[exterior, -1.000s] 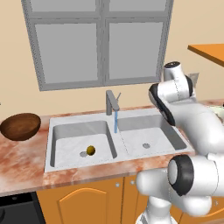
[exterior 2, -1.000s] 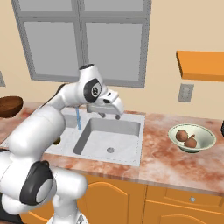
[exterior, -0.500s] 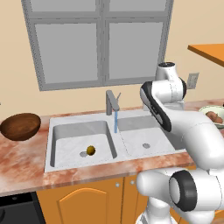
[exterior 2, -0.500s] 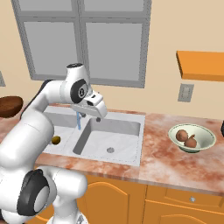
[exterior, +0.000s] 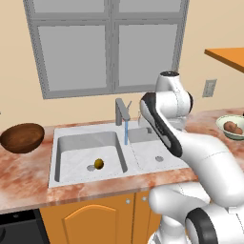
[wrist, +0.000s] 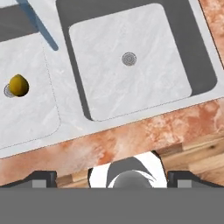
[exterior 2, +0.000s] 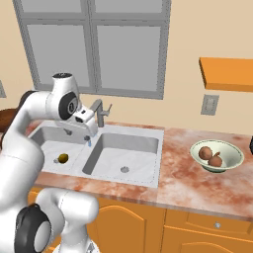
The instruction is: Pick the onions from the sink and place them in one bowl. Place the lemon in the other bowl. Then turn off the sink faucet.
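The pincer (exterior 2: pixel 78 127) hangs wide and empty above the sink (exterior 2: pixel 148 134). The lemon (exterior: pixel 98 164) lies in the left basin; both onions (exterior 2: pixel 210 156) lie in the pale bowl (exterior 2: pixel 231 160).

Two reddish-brown onions (exterior 2: pixel 211 156) sit in the pale green bowl (exterior 2: pixel 232 165). The yellow-olive lemon (exterior: pixel 98 164) lies beside the left basin's drain in the marbled sink (exterior: pixel 71 175). The dark wooden bowl (exterior: pixel 21 137) stands left; the faucet (exterior: pixel 122 111) runs water.
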You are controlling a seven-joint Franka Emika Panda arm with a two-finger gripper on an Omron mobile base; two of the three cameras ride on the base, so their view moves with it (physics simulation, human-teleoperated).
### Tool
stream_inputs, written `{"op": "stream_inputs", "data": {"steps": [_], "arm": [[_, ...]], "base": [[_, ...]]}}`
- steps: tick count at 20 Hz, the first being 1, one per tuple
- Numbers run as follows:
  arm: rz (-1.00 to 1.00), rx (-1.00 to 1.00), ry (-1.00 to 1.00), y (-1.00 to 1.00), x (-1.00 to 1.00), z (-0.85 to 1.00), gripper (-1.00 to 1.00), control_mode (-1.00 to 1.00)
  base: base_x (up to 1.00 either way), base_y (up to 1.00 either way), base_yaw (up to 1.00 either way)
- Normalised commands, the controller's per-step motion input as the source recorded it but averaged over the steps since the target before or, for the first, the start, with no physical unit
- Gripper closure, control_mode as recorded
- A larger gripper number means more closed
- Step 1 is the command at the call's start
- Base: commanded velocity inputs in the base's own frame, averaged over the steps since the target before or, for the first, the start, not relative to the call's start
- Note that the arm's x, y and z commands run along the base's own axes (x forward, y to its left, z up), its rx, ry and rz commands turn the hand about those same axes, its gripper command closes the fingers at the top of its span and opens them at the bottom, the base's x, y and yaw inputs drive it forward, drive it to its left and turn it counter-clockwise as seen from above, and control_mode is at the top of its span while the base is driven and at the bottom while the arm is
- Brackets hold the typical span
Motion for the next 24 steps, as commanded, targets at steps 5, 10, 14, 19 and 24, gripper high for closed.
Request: {"op": "stream_inputs", "data": {"steps": [5,10,14,19,24], "arm": [[0.14,0.04,0.0,0.81,-0.26,-0.02,-1.0,-1.0],[0.17,0.04,0.0,0.76,-0.14,-0.03,-1.0,-1.0],[0.17,0.01,0.0,0.74,-0.12,0.0,-1.0,-1.0],[0.16,0.0,0.0,0.74,-0.07,-0.05,-1.0,-1.0],[0.17,0.0,0.0,0.67,-0.02,-0.16,-1.0,-1.0]], "base": [[0.0,0.0,0.0],[0.0,0.0,0.0],[0.0,0.0,0.0],[0.0,0.0,0.0],[0.0,0.0,0.0]]}}
